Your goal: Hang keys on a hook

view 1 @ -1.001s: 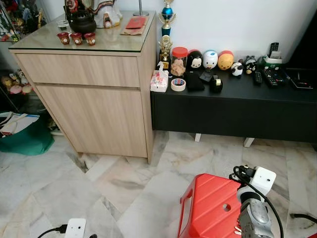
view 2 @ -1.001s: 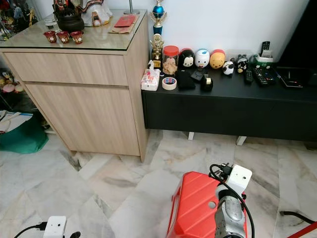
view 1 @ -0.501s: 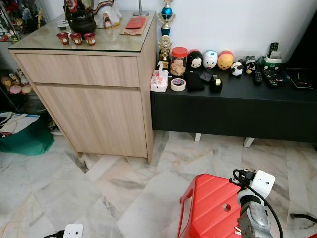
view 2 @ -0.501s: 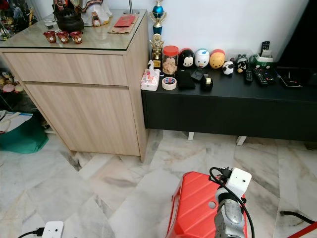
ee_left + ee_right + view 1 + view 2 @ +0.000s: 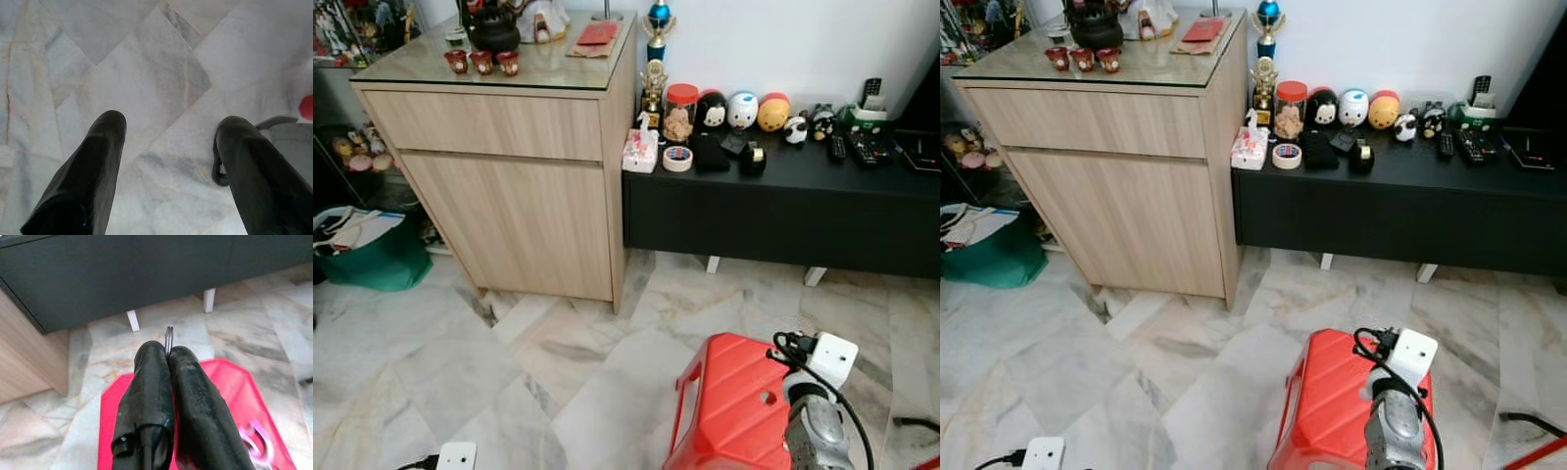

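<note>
— Where do we stand, and what are our pincers doing?

— We face a light wooden cabinet (image 5: 514,186) with a glass top, and to its right a low black worktop (image 5: 783,201) against the white wall. Our right pincer (image 5: 167,357) is pressed tight on a thin metal key ring (image 5: 168,339), which pokes up edge-on between its fingertips. Something separate lies below the fingers as a blurred pale loop (image 5: 255,443); we cannot make out more of it. That pincer hangs over a red plastic stool (image 5: 729,401) on the marble floor (image 5: 460,352).

— And our left one?

— Our left pincer (image 5: 171,132) is spread wide, nothing between its fingers, pointing down at the bare marble tiles.

— What sits on the furniture?

— On the cabinet: a dark teapot (image 5: 495,31), three small red cups (image 5: 481,62) and a red envelope (image 5: 597,33). On the black worktop: a tissue pack (image 5: 639,153), a roll of tape (image 5: 677,159), a red-lidded jar (image 5: 681,111), a row of round character figures (image 5: 742,110) and remote controls (image 5: 862,145). A green bag (image 5: 367,259) lies on the floor left of the cabinet.
</note>
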### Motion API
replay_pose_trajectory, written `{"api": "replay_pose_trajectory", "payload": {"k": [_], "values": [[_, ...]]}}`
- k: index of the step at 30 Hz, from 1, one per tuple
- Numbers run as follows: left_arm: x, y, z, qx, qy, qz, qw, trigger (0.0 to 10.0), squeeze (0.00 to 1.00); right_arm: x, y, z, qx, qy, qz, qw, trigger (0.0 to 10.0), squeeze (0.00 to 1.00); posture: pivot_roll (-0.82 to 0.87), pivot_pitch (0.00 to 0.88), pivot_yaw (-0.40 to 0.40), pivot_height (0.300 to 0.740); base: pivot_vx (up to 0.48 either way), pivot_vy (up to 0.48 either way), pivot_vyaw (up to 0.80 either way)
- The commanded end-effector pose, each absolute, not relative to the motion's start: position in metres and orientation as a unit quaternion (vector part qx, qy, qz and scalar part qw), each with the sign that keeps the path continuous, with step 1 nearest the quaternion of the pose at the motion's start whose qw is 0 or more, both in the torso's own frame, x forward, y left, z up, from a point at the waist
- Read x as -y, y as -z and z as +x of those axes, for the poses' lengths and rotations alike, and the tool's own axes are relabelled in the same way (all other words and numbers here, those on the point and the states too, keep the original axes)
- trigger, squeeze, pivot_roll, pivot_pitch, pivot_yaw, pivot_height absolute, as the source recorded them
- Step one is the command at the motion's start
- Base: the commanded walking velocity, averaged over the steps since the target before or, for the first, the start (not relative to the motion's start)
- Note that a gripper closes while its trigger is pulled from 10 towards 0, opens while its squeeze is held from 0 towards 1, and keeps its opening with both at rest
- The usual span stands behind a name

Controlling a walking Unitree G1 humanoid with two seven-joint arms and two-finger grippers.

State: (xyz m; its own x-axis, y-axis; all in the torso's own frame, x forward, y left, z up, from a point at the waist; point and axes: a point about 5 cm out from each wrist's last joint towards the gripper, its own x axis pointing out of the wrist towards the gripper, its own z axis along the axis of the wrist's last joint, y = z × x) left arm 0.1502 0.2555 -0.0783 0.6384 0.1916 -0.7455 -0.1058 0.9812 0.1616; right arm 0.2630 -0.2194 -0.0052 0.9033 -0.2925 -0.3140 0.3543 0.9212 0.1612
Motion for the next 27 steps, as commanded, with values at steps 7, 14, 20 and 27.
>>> {"api": "replay_pose_trajectory", "payload": {"k": [7, 14, 20, 27], "values": [[-0.2547, 0.0805, 0.1466, -0.426, -0.083, 0.046, 0.900, 10.0, 0.00, 0.2192, 0.0081, 0.2609, -0.153, 0.170, 0.106, 0.968, 10.0, 0.00, 0.06, 0.000, 0.002, 0.740, -0.313, 0.000, 0.00], [-0.2541, 0.0808, 0.1471, -0.429, -0.084, 0.043, 0.898, 10.0, 0.00, 0.2156, 0.0080, 0.2626, -0.154, 0.165, 0.108, 0.968, 10.0, 0.00, 0.06, 0.000, -0.002, 0.740, -0.312, 0.000, 0.00], [-0.2550, 0.0818, 0.1443, -0.434, -0.086, 0.040, 0.896, 10.0, 0.00, 0.2141, 0.0088, 0.2621, -0.156, 0.164, 0.109, 0.968, 10.0, 0.00, 0.06, 0.000, -0.003, 0.740, -0.314, 0.000, 0.00], [-0.2570, 0.0826, 0.1411, -0.440, -0.088, 0.040, 0.893, 10.0, 0.00, 0.2149, 0.0093, 0.2613, -0.157, 0.166, 0.108, 0.968, 10.0, 0.00, 0.06, 0.000, -0.004, 0.740, -0.311, 0.000, 0.00]]}}
